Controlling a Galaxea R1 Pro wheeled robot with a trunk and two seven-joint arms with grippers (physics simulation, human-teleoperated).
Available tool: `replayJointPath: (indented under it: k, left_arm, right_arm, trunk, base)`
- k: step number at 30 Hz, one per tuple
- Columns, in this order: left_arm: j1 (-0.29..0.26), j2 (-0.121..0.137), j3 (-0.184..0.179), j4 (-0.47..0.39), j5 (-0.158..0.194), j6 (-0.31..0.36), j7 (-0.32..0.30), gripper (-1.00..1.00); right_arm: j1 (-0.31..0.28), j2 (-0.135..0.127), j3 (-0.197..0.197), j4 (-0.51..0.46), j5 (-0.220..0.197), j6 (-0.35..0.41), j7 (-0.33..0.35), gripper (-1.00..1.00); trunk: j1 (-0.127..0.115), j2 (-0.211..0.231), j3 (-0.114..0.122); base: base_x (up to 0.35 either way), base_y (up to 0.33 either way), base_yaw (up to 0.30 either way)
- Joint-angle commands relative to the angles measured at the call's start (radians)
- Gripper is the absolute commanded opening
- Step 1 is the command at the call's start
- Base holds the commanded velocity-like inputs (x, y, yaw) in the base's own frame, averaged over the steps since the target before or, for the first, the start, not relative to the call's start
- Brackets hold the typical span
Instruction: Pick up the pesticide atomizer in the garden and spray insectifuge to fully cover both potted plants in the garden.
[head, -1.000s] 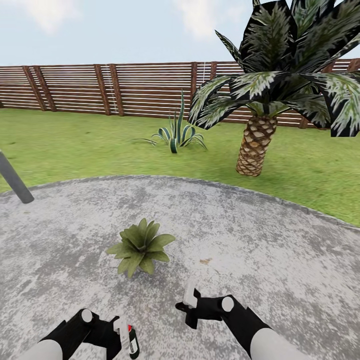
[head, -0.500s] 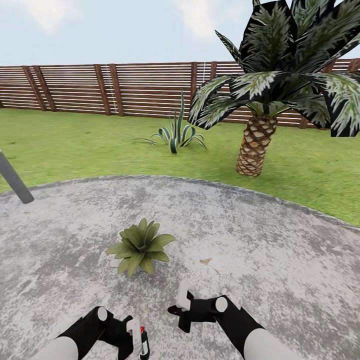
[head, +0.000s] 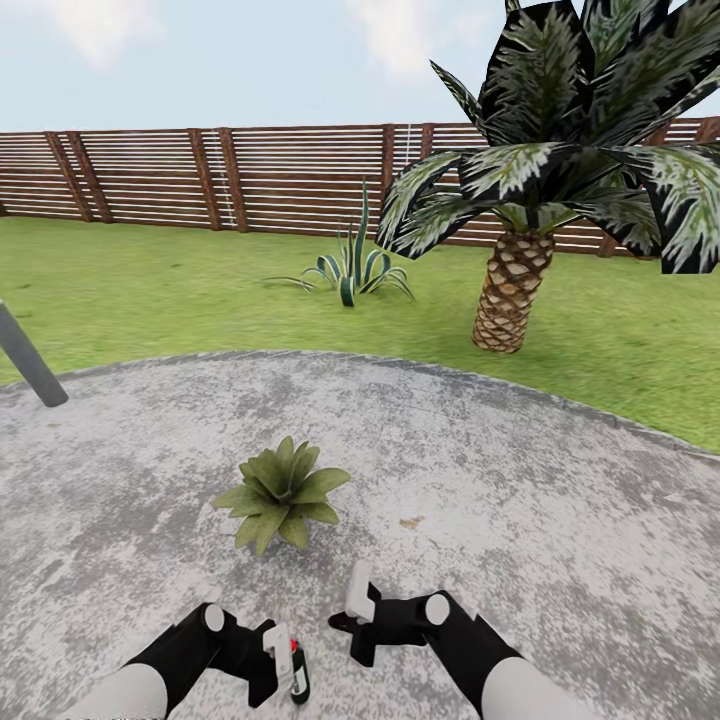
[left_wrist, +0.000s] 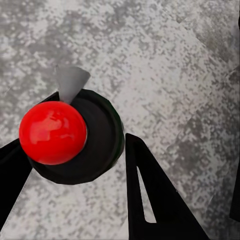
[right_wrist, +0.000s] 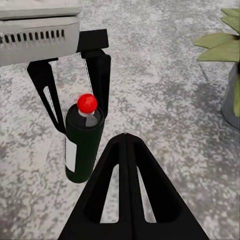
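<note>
Left gripper (head: 283, 655) clamped on the pesticide atomizer (head: 297, 672), 1 finger on each side of the dark green bottle, held upright above the patio (head: 520, 480). Right gripper (head: 356, 610) just beside it, fingers pressed together, holding nothing.

Left wrist view looks straight down on the atomizer (left_wrist: 75, 137): red round cap, dark rim, black fingers (left_wrist: 150, 195) at its sides. Right wrist view shows it side-on (right_wrist: 83, 142), with a pale label patch, the left gripper (right_wrist: 70, 100) behind it, and its own closed fingers (right_wrist: 127, 200) in front.

1 potted plant (head: 282, 492) stands on the patio just ahead of both grippers; its leaves and grey pot edge show in the right wrist view (right_wrist: 227, 50).
</note>
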Motion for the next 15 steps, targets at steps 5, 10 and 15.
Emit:
replayJointPath:
  k: [5,10,15]
  left_arm:
    - [-0.004,0.001,-0.005,-0.002,-0.001,-0.016,0.008,-1.0]
    - [-0.009,0.0,-0.003,-0.001,0.002,-0.023,0.003,-1.0]
    - [-0.014,0.0,-0.002,0.0,0.004,-0.029,-0.002,-1.0]
  right_arm:
    - [0.0,0.006,0.0,0.0,0.009,-0.005,-0.001,-1.0]
    - [0.0,0.007,0.001,0.0,0.01,-0.006,-0.001,-1.0]
    - [0.0,0.007,0.001,0.001,0.011,-0.006,-0.001,-1.0]
  trunk:
    - [0.0,0.0,-0.001]
    - [0.0,0.0,-0.001]
    - [0.0,0.0,-0.001]
  base:
    - [0.0,0.0,0.0]
    - [0.0,0.0,0.0]
    - [0.0,0.0,0.0]
